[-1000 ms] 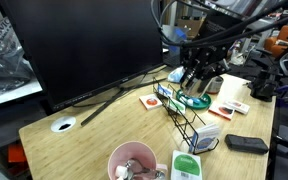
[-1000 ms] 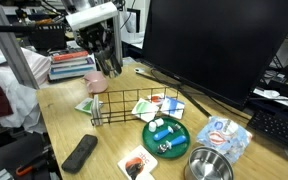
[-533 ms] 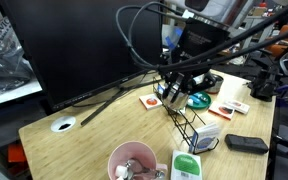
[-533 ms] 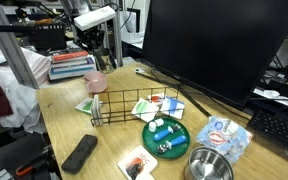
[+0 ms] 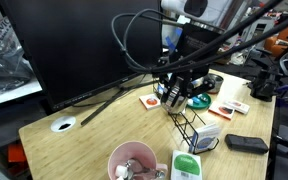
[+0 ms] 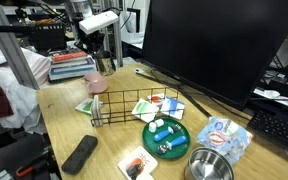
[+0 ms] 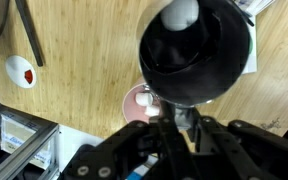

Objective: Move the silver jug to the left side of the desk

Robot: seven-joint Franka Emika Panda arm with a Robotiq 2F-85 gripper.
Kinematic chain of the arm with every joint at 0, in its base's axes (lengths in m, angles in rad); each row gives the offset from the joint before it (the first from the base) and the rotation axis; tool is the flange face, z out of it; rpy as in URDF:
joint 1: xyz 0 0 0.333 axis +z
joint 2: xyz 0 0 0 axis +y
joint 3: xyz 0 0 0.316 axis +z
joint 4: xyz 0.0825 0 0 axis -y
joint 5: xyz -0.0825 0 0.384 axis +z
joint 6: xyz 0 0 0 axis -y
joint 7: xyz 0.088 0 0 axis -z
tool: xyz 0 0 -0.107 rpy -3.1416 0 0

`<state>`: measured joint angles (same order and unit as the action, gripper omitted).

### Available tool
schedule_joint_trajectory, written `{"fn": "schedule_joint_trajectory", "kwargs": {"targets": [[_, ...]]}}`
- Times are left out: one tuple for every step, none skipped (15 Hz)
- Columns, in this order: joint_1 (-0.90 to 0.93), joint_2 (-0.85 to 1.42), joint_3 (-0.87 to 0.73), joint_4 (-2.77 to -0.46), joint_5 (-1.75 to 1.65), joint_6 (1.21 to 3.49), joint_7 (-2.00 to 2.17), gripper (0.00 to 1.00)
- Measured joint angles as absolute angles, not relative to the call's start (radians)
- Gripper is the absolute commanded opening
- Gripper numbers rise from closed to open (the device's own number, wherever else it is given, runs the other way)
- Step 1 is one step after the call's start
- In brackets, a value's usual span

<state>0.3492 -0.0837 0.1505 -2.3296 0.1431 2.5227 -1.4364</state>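
Pincer (image 7: pixel 181 112) clamped on silver jug (image 7: pixel 196 50) above desk (image 7: pixel 74 70); both shifted sideways since second ago.

desk (image 7: pixel 84 70): light wood grain, matt. silver jug (image 7: pixel 212 58): steel, dark glossy reflective. rack (image 6: pixel 124 108): thin black wire. round tin (image 6: pixel 209 166): shiny metal.
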Motion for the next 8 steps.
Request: {"fn": "schedule_joint_trajectory", "kwargs": {"targets": [[0.349, -0.084, 0.150, -2.330, 0.143, 2.522, -1.436, 0.04], [0.348, -0.083, 0.153, -2.331, 0.143, 2.522, -1.435, 0.04], [0.348, -0.081, 0.156, -2.332, 0.143, 2.522, -1.437, 0.04], [0.348, -0.076, 0.161, -2.331, 0.143, 2.524, -1.451, 0.04], [0.348, -0.069, 0.167, -2.329, 0.144, 2.525, -1.477, 0.04], [0.348, -0.059, 0.173, -2.325, 0.144, 2.525, -1.506, 0.04], [0.348, -0.046, 0.180, -2.318, 0.144, 2.524, -1.539, 0.04], [0.348, -0.029, 0.184, -2.311, 0.141, 2.524, -1.569, 0.04]]}}
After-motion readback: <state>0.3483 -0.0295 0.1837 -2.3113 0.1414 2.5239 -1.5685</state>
